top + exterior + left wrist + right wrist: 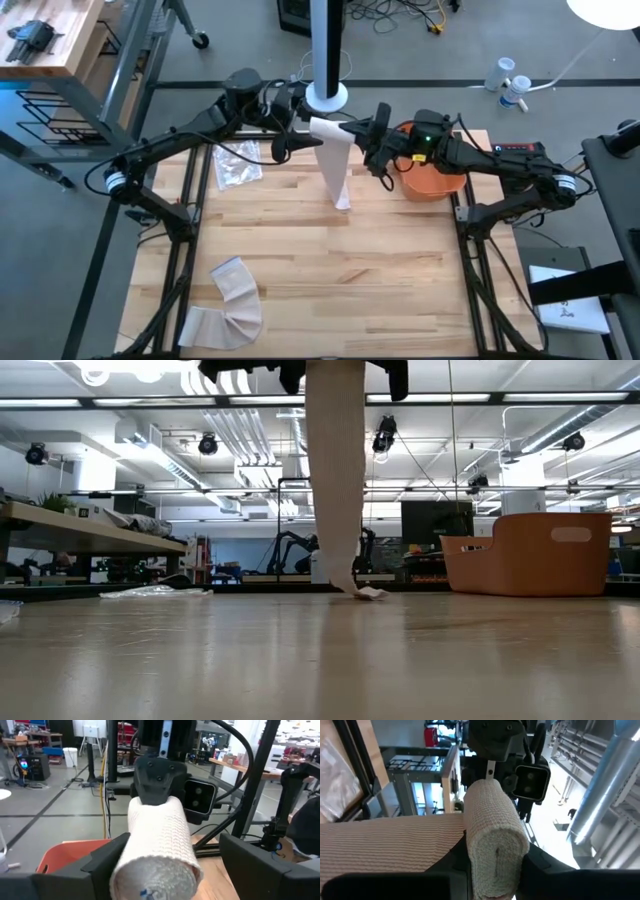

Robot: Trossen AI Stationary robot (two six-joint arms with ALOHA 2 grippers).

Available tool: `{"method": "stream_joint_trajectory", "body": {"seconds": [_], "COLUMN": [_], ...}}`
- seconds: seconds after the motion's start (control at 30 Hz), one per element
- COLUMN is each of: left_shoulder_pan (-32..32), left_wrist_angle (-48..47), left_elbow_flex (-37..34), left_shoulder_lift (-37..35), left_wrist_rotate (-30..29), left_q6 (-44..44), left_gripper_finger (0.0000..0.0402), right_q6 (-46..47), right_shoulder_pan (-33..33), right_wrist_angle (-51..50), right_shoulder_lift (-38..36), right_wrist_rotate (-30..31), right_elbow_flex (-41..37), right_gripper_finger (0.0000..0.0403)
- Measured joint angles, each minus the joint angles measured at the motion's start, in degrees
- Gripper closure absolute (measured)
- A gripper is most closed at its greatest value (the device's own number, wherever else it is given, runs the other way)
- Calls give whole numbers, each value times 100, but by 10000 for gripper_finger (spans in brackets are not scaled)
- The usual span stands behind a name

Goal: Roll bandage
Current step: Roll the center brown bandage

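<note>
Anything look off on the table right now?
One thing: a second white bandage strip lies loose and curled at the table's near-left corner, unrolled. The white bandage roll held up between both end effectors trails its tail to the tabletop.

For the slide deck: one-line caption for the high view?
Both grippers, left and right, meet at a bandage roll, its unrolled tail hanging to the wooden table.

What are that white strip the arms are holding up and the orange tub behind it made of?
The white strip looks like woven, stretchy bandage cloth: ribbed weave, soft roll, limp hanging tail. The orange tub looks like smooth matte moulded plastic, with rounded corners and a cut-out handle; I can't be certain.
</note>
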Motion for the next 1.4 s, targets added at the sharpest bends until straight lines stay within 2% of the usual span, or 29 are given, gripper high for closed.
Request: {"method": "stream_joint_trajectory", "body": {"seconds": [0.3,0.63,1.17,1.4], "left_shoulder_pan": [0,22,146,172], "left_wrist_angle": [-43,-82,-432,-433], "left_elbow_flex": [-2,-7,-11,-11], "left_shoulder_lift": [2,7,7,7], "left_wrist_rotate": [-44,-91,-83,-85], "left_q6": [-353,-786,-352,-139], "left_gripper_finger": [111,119,146,170], "right_q6": [-646,-1903,-2398,-2091], "right_shoulder_pan": [11,35,113,149], "right_wrist_angle": [-14,124,351,258], "right_shoulder_lift": [0,196,304,262], "right_wrist_rotate": [21,138,166,167], "right_elbow_flex": [0,0,0,0], "right_gripper_finger": [323,320,324,325]}}
